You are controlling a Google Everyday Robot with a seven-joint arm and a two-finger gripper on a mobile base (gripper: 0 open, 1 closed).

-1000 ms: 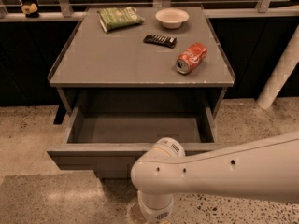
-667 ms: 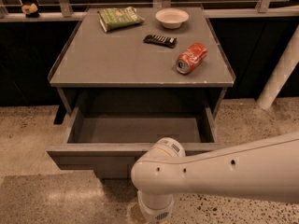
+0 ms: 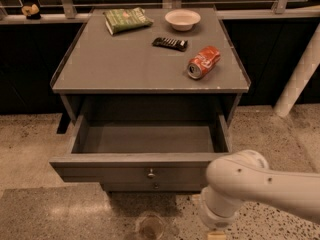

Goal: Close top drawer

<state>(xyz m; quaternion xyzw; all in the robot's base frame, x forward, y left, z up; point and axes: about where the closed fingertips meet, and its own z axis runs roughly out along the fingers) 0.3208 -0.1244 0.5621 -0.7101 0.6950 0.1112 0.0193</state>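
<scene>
Where the cabinet stands: the grey cabinet [image 3: 71,109] fills the view above and to the left of the tool, on a speckled floor.
Worktop: the flat grey worktop [image 3: 135,66] lies well above the tool and farther back, with four loose things on it.
Top drawer: the top drawer [image 3: 110,173] is pulled far out towards the camera with its shallow box showing. Its front is just left of the tool and slightly higher, apart from it.
Arm: the white arm [image 3: 270,184] comes in from the right and bends down by the drawer's right front corner.
Tool: the tool [image 3: 216,234] sits at the bottom edge under that bend, mostly cut off. I cannot tell whether it is spread or pressed together.
Bag: the green bag [image 3: 127,20] is far up and left of the tool.
Can: the red can [image 3: 203,62] lies on its side, well above the tool.
Bowl: the white bowl [image 3: 182,19] is far above the tool, at the back.
Snack bar: the dark snack bar is between bowl and can.
Knob: the round knob [image 3: 151,173] is left of the tool, at the middle of the drawer front.
Doing it well: the tool should probably meet the front near the knob, not the corner, and push straight back and slowly. An off-centre shove may skew the box, and a hard stop may set the can rolling.
</scene>
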